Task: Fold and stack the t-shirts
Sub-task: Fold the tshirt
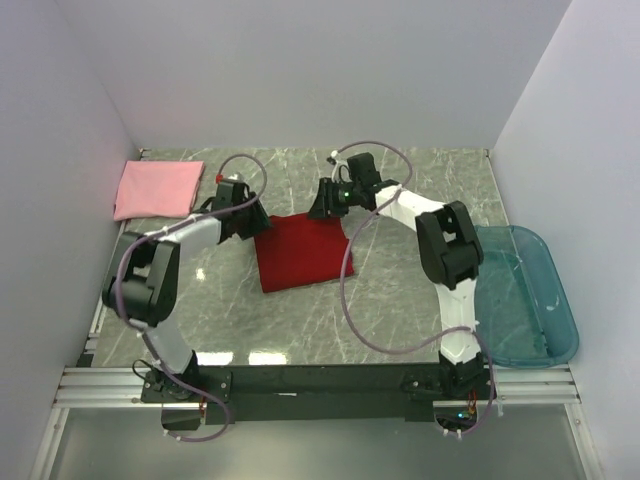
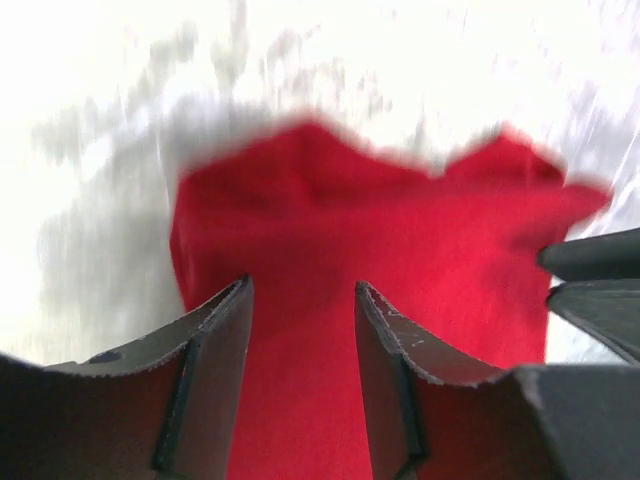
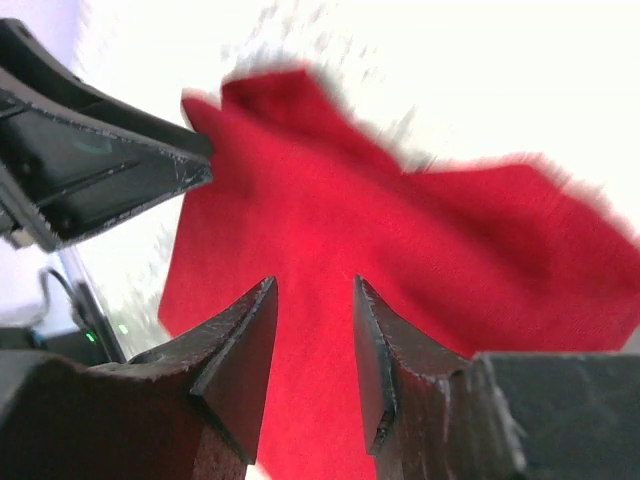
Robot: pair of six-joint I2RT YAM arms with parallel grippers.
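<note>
Top view:
- Red shirt: deep plain red, folded into a rough square, flat on the grey marbled tabletop near its middle, turned slightly askew
- Pink shirt: light pink, plain, folded to a neat rectangle, flat in the far left corner against the wall; well apart from the red one, not stacked
- Left gripper is at the red shirt's far left corner and right gripper at its far edge; the state of the jaws is too small to tell here
- Bin: translucent teal plastic, at the right edge of the tabletop beside the right arm's base, well apart from both shirts

Left wrist view:
- Left gripper: jaws apart, a clear gap between them and nothing clamped
- Red shirt lies below and beyond the tips, its far edge wavy and blurred
- Tabletop is washed out white
- Right gripper enters dark at the right edge

Right wrist view:
- Right gripper: jaws apart, red cloth showing through the gap, not gripped
- Red shirt fills the middle of the view, its edges blurred
- Left gripper is at upper left, its tips at the cloth's corner
</note>
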